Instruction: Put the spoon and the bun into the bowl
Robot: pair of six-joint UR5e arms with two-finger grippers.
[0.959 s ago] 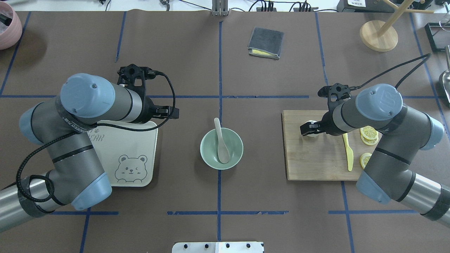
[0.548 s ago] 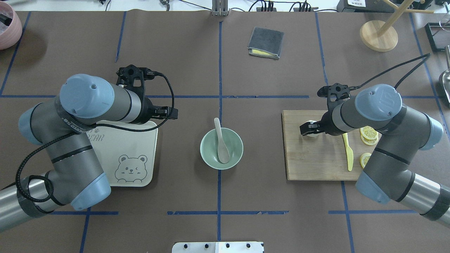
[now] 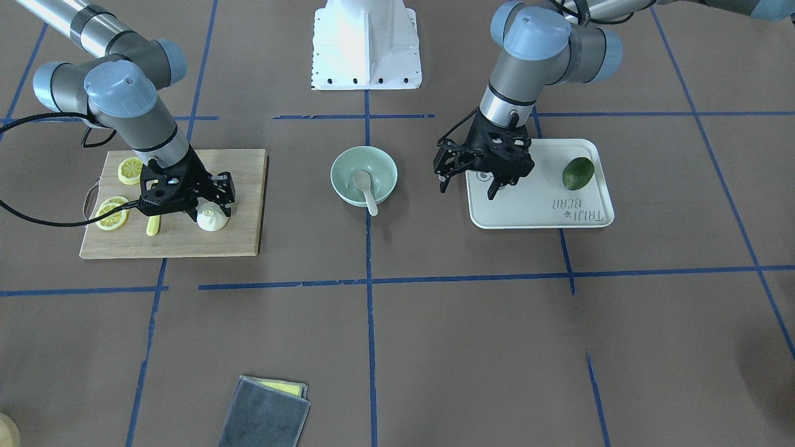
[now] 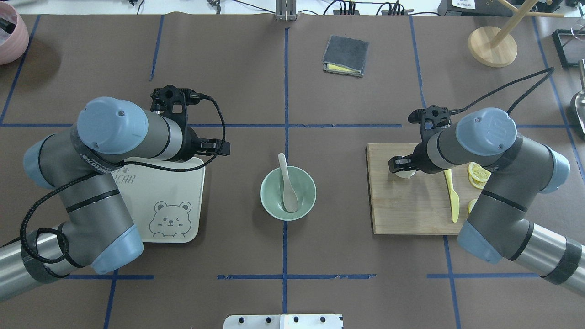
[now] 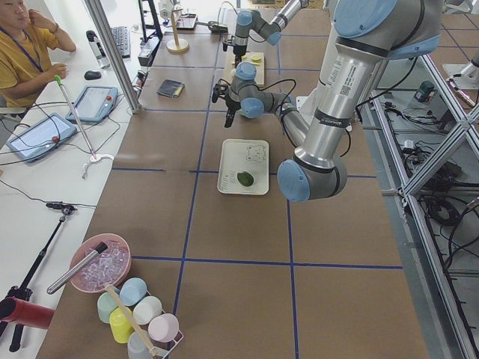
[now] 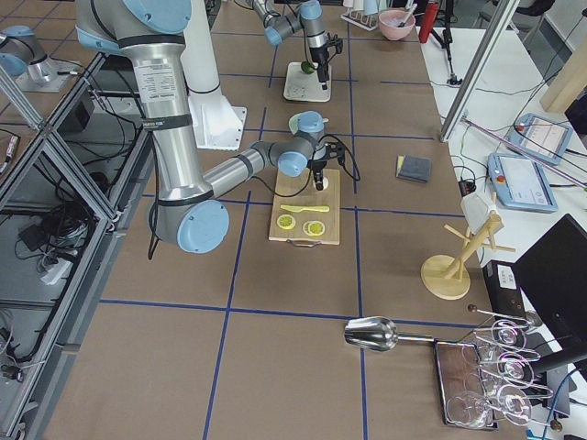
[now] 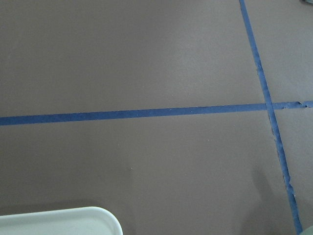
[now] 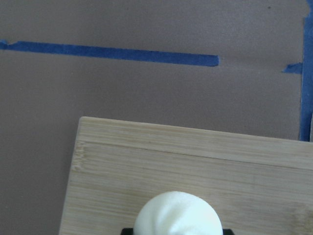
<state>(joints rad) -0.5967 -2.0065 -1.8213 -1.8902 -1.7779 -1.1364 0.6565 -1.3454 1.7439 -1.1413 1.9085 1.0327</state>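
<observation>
The bun (image 3: 212, 218) sits between the right fingers (image 3: 226, 188) (apparently touching them).

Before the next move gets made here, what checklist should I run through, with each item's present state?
1. Spoon in bowl: ok, scoop inside, handle over the rim.
2. Right end effector lined up on bun: ok, the bun sits on the cutting board.
3. Grip closed on bun: cannot tell.
4. Room in bowl for bun: ok, bare space beside the spoon.
5. Left end effector out of the way: ok, open, empty, by the tray.
</observation>
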